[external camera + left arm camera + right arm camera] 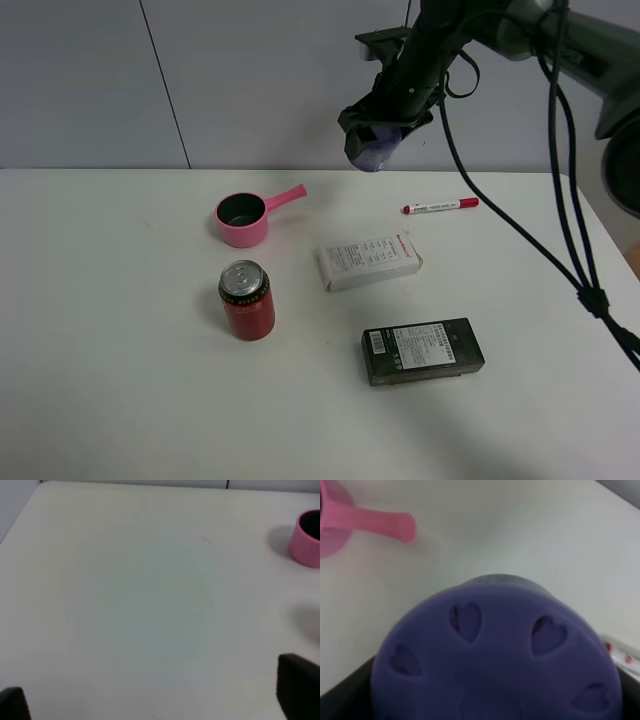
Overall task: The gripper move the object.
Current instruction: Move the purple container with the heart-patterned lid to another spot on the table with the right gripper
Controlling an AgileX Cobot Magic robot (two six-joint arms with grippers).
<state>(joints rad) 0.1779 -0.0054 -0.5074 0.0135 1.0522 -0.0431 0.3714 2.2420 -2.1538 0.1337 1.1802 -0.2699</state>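
From the high camera, the right fingers [356, 120] are clamped on the purple container [370, 152]. They hold it in the air above the far side of the white worktop [120, 400], close to the grey back wall. Black cables trail down from that arm on the right. On the worktop below stand a pink pot [243, 220] with its handle pointing towards the container, and a red can [247, 300] just in front of the pot. To the right of the can lies a white box [370, 262], with a black box [422, 351] nearer the front edge. A red marker [440, 206] lies behind the white box.

At the left wrist, the left fingers [297, 690] show only as two dark tips, spread wide with nothing between them, over bare worktop. Part of the pink pot [306, 539] shows at the edge.

At the right wrist, the container [495, 655] fills most of the view, its purple lid pierced with small heart shapes. The dark right fingers [342, 697] press against its sides. Beyond it lies the handle of the pink pot [375, 524].
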